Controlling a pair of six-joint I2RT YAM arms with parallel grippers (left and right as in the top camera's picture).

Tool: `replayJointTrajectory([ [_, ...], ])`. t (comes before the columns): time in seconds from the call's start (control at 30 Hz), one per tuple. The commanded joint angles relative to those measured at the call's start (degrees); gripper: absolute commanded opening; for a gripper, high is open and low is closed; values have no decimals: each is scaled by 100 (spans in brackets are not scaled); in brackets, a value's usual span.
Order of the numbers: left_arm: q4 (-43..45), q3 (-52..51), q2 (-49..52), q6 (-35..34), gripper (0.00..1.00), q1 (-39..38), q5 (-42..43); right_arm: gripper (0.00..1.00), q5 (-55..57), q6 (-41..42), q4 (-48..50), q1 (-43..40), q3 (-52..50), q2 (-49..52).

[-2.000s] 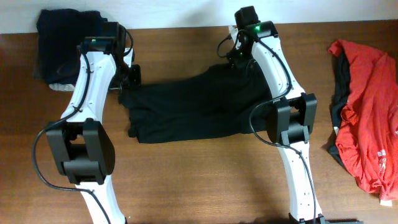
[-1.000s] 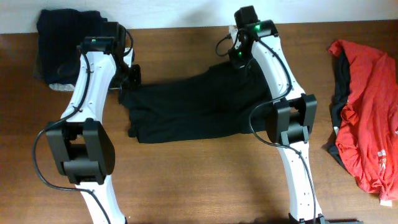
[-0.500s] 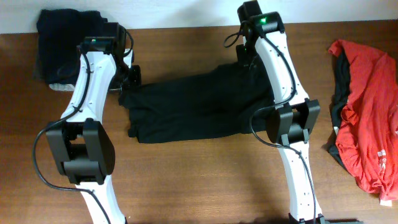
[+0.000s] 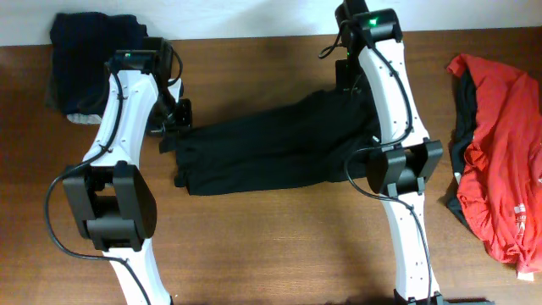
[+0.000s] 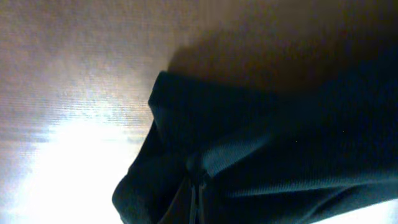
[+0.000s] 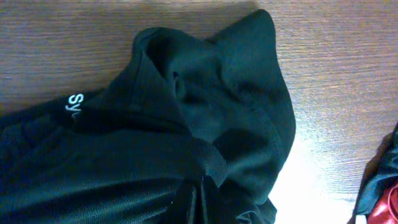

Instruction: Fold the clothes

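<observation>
A large black garment [image 4: 271, 144] of the clothes lies stretched across the middle of the wooden table [image 4: 254, 246]. My left gripper [image 4: 175, 119] is shut on its left end. In the left wrist view the fabric [image 5: 280, 143] bunches into the closed left gripper [image 5: 196, 202]. My right gripper [image 4: 347, 78] is shut on the garment's back right end, near the table's far edge. In the right wrist view the cloth [image 6: 211, 118] gathers into the right gripper [image 6: 200, 199], and white lettering [image 6: 74, 101] shows at the left.
A red garment [image 4: 504, 152] lies over a dark navy one [image 4: 461, 127] at the right edge. A dark folded pile [image 4: 85, 55] with a grey piece [image 4: 80, 116] under it sits at the back left corner. Bare wood runs along the front.
My right gripper has shut on the garment's end and moved up and to the right. The left gripper has shifted slightly toward the front of the table, still gripping.
</observation>
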Motion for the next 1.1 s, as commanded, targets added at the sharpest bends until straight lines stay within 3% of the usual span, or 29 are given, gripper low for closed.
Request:
replayJointTrajectory([
  [0.0,-186,98,-236,-63,1,20,-24,4,-66,155,-37,-131,66,-201],
  [0.3,-219,26,-208,-61,1,20,-22,4,-170,149,-37,-151,66,-417],
  [0.57,601,-42,33,-52,1,26,-24,4,-129,129,-37,-151,42,-944],
  [0.87,1613,-42,83,199,1,37,-26,4,192,142,-37,-260,-929,-1401],
  [1.07,2376,-42,197,264,1,42,-24,4,72,286,-37,-501,-1062,-1425],
])
